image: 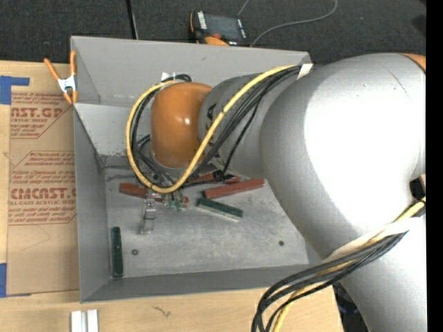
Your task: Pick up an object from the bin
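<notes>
My gripper reaches down at the bin's left middle, below the arm's wrist. It stands just in front of a reddish-brown flat stick lying across the floor. A small greenish piece lies right beside it on the right. Further right are a dark green bar and another reddish-brown stick. Nothing shows between the gripper's tips.
A dark green stick lies along the bin's left wall near the front corner. The arm and its cables cover the bin's back and right side. The grey floor in front of the gripper is bare.
</notes>
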`<action>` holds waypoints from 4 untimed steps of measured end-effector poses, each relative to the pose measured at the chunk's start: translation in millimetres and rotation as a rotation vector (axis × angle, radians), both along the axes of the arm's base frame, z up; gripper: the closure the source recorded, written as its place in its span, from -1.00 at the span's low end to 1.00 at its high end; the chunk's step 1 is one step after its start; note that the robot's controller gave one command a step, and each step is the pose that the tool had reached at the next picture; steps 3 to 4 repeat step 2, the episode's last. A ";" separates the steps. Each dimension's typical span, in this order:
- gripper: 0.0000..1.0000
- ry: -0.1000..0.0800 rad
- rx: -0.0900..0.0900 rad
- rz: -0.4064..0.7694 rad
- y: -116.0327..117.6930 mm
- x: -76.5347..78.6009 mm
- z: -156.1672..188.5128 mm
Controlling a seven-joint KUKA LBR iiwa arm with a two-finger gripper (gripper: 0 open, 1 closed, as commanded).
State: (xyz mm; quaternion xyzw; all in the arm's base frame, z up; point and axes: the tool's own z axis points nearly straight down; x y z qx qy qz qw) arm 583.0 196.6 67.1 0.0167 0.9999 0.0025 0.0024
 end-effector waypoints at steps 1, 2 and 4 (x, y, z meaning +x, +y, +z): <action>1.00 0.002 -0.003 -0.004 -4.0 -0.5 3.3; 1.00 -0.006 -0.003 -0.051 -64.5 10.3 148.7; 1.00 -0.006 -0.003 -0.051 -64.5 10.3 148.7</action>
